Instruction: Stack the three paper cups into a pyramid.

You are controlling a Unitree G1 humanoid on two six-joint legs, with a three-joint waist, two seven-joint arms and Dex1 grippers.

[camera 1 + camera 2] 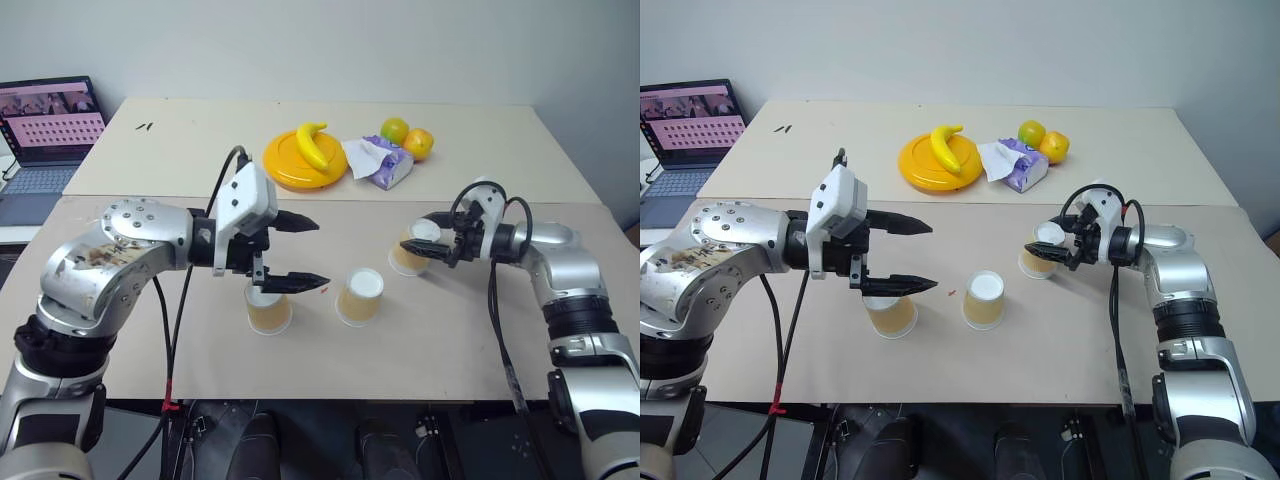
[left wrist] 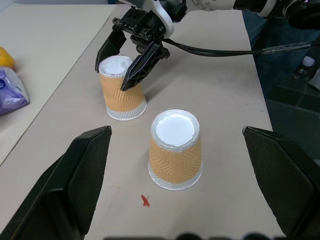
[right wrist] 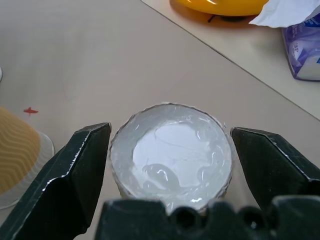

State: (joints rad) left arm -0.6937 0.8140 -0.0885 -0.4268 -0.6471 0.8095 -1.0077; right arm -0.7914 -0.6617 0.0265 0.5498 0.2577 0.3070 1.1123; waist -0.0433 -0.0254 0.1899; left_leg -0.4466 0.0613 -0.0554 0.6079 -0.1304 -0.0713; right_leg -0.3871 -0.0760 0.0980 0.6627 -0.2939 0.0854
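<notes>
All three paper cups [image 2: 176, 150] have tan-orange sides with a wavy zigzag embossed pattern, plus white bottoms and white rims. The table [image 1: 450, 330] is a plain beige, with a tiny red mark [image 2: 145, 201] on it at the lower middle of the left wrist view. Upper middle of the head views there's a bright yellow banana [image 1: 313, 143] on an orange-yellow plate [image 1: 285, 168], a purple-and-white tissue pack [image 1: 382, 162], and one yellow-green and one orange-yellow fruit [image 1: 418, 143]. Gripper fingers [image 2: 75, 185] are black.
</notes>
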